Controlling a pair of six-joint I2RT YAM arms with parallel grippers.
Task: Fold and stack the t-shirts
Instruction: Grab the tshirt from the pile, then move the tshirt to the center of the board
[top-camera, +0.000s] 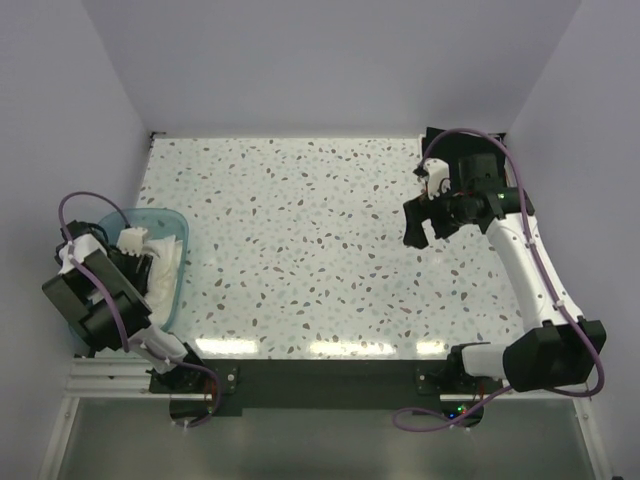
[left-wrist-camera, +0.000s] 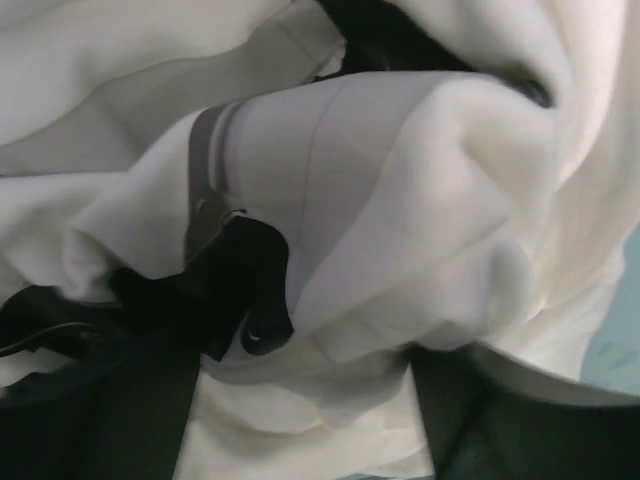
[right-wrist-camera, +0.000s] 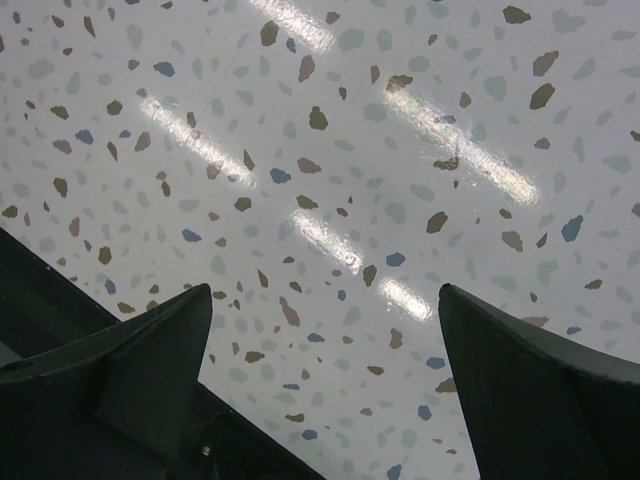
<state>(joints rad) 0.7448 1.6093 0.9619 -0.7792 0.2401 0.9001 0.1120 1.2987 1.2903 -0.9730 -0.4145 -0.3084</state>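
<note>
Over at the table's left edge sits the translucent blue tub, and a white t-shirt lies bunched up inside it. The left arm leans down into the tub, with the left gripper buried in that white cloth. From its wrist camera, the dark fingers stand well apart and thick folds of the shirt fill the gap between them. Whether they are actually pinching the cloth, I cannot tell. A grey band runs across one fold. Just beside it a small piece of dark fabric with a tiny pale mark pokes out of the white. More black cloth shows behind the white folds, deeper in the tub.

The right gripper hangs well apart from the tub, across the speckled table toward its far right side. Its jaws are spread wide with nothing between them, only bare tabletop below.
</note>
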